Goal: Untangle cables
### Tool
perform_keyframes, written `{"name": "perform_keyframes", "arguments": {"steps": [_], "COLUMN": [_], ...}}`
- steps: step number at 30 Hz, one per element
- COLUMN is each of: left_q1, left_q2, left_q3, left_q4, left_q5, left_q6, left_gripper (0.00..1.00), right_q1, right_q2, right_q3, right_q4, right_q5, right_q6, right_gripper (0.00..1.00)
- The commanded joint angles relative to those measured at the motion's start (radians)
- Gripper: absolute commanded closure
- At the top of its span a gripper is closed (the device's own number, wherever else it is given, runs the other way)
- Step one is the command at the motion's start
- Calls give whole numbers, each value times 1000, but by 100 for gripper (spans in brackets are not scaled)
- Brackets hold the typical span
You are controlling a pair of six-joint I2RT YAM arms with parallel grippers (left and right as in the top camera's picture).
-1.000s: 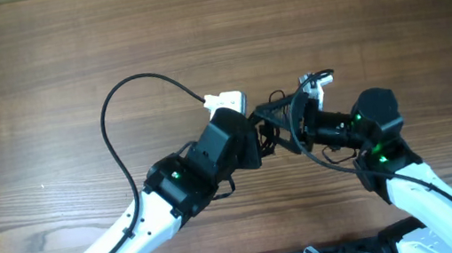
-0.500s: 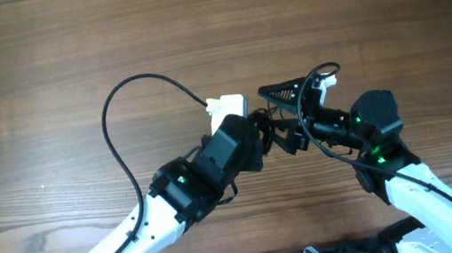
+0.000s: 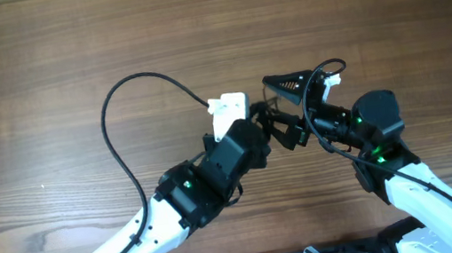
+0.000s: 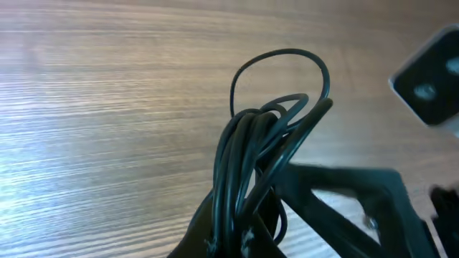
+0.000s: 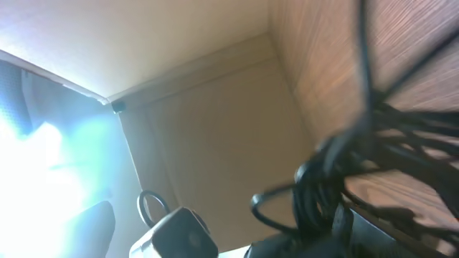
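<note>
The cables (image 3: pixel 277 121) form a black knotted bundle held off the table between both grippers. My left gripper (image 3: pixel 255 131) is shut on the bundle; in the left wrist view the strands (image 4: pixel 247 154) rise from the jaws (image 4: pixel 244 240) into a loop. My right gripper (image 3: pixel 288 110) is rolled on its side and wide open by the same bundle (image 5: pixel 337 183). A white camera sits on the left gripper, with one long cable (image 3: pixel 108 108) arcing left from it. A second white camera sits on the right gripper.
The wooden table (image 3: pixel 36 56) stretches all round. The long cable loop runs down beside the left arm (image 3: pixel 142 224). The right arm (image 3: pixel 415 188) comes in from the lower right. The right wrist view mostly shows wall and ceiling.
My right gripper has rolled and moved up and slightly forward, taking its white camera and loop along. My left gripper has turned a little. The bundle is between them.
</note>
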State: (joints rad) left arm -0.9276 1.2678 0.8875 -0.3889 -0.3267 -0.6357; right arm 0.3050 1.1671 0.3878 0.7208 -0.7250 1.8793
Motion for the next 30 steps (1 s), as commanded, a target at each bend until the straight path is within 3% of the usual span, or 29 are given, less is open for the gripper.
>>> {"name": "perform_keyframes", "arguments": {"steps": [1,7,16,22,26,30], "left_q1": [22,19,13,-110,-137,-135], "left_q2": [-11,-10,-5,-5,-5,-5], "left_q3": [3,2,2,2,2,2], "left_q4": [4,3,4,3,-38,-144], "left_q5": [-69,89,200,203,203,187], "left_q6": [-80,-79,-71,24,26,26], "left_gripper": [96,96,96,96,96,96], "right_q1": [4,4,4,2,-48,-166], "right_q2": [8,8,8,8,8,8], "right_q3": [11,11,11,11,11,11], "right_q4": [8,39,19,17,-5,-108], "right_q5": [-11,7,127,266,400,414], "right_q6": [10,23,31,26,-113,-269], "right_gripper": [0,0,0,0,0,0]}}
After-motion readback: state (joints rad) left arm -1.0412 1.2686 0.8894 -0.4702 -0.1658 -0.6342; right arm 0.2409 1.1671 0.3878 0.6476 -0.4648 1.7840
